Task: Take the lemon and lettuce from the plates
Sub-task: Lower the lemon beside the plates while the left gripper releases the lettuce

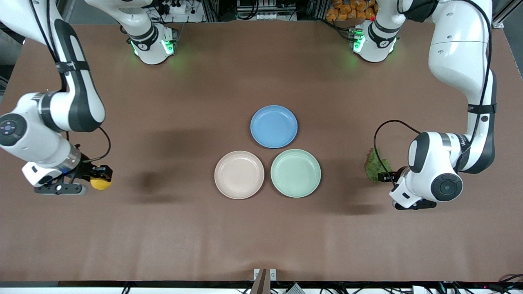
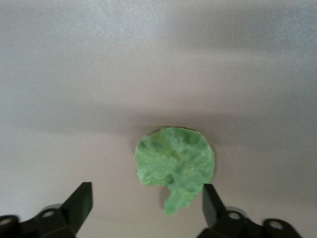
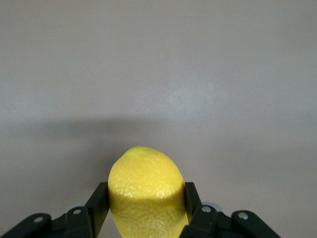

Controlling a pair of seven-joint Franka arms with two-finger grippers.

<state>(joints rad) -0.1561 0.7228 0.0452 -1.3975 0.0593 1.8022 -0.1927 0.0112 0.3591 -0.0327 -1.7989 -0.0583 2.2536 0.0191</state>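
Front view: three bare plates are grouped mid-table, the beige-pink plate [image 1: 239, 174] beside the mint plate [image 1: 296, 173], the blue plate [image 1: 273, 126] farther back. The lemon [image 1: 100, 183] is clamped in the right gripper [image 1: 94, 176] over the table's right-arm end.

Left wrist view: the lettuce [image 2: 175, 166] is seen lying on the table between the spread fingers of the left gripper [image 2: 147, 203].

Right wrist view: the lemon [image 3: 147, 191] is pinched between both fingers [image 3: 97, 203].

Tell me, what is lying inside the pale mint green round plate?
Nothing: the pale mint green round plate shows bare. The wrinkly green lettuce leaf lies on the brown table; whatever the plate covers is hidden.
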